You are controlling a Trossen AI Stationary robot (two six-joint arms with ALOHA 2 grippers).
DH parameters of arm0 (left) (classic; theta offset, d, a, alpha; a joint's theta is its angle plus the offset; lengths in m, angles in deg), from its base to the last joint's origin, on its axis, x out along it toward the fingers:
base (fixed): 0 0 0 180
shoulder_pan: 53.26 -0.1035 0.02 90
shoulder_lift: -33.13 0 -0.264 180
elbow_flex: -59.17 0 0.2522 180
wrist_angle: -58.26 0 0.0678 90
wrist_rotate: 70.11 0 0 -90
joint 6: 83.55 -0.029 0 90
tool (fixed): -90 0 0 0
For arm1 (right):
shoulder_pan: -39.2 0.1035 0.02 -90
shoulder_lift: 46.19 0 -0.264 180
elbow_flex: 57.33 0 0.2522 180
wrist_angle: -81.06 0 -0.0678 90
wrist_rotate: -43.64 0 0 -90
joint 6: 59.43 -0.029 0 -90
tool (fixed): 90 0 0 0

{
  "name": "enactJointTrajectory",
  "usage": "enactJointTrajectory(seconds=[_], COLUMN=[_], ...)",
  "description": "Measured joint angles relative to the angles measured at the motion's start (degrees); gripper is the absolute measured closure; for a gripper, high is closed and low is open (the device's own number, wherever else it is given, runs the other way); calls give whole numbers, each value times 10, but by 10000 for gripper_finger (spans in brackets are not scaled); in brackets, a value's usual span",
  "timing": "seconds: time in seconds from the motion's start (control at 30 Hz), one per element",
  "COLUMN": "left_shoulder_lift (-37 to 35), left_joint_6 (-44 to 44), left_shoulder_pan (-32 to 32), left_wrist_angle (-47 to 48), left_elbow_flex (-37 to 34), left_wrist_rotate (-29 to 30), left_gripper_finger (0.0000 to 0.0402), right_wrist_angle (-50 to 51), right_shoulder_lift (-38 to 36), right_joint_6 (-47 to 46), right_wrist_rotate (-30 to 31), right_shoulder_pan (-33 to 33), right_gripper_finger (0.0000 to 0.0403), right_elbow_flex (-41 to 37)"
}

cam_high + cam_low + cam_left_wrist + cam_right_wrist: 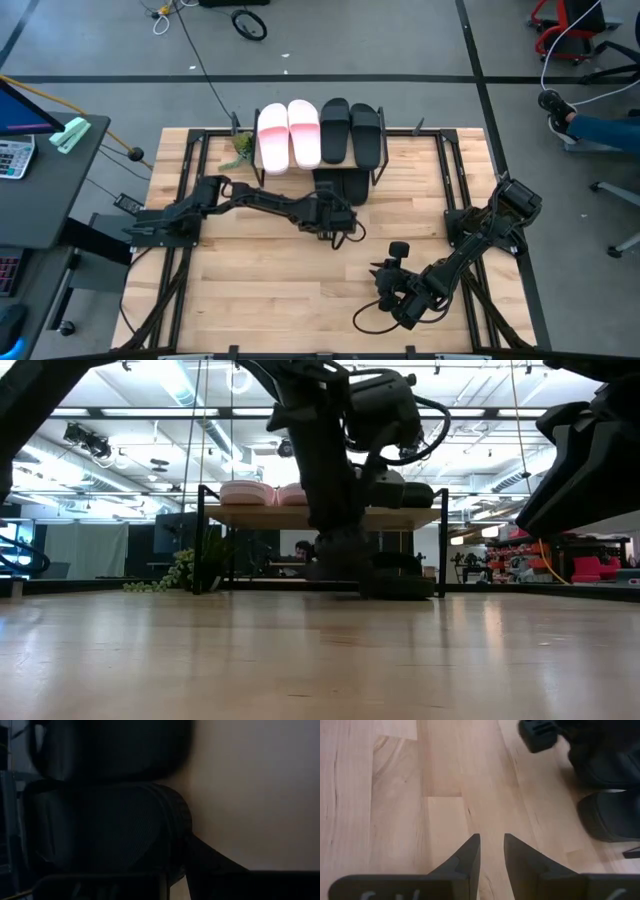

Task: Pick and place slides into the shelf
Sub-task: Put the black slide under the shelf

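Both arms reach over the table (250, 300) in the high view. The right gripper (385, 268) rests near the front, right of centre, over bare wood. The left gripper (338, 200) reaches to the far middle and sits over two black slides (340, 182) lying on the table partly under the shelf (318, 150). On top of the shelf stand four more in a row: two pink slides (289, 135) on the left, two black ones (351, 132) on the right. A small green plant (240, 148) sits beside the shelf's left end.

From table height, the left arm comes down in front of the shelf (420, 518), its gripper (340, 555) low at the table by a black slide (400, 586). The pink pair (262, 492) shows on the plank.

Through the left wrist camera, a black slide strap (105, 827) fills the view close up; whether the fingers clamp it cannot be told.

Through the right wrist camera, the right gripper (491, 851) has its fingers (469, 854) a narrow gap apart, holding nothing, above the wood.
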Motion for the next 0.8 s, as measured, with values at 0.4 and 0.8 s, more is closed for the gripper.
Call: enactJointTrajectory(seconds=[0.4, 0.8], left_shoulder_lift=[18, 20], left_joint_6=[-17, -14], left_shoulder_pan=[10, -11], left_wrist_angle=[-7, -14], left_elbow_flex=[-1, -1], left_wrist_rotate=[-1, -24], left_gripper_finger=[357, 325], right_wrist_angle=[0, 0], right_shoulder_lift=[0, 0], right_joint_6=[3, -5], right_wrist_rotate=[0, -1], right_shoulder_pan=[0, 0], right_gripper_finger=[311, 311], right_elbow_flex=[0, 0])
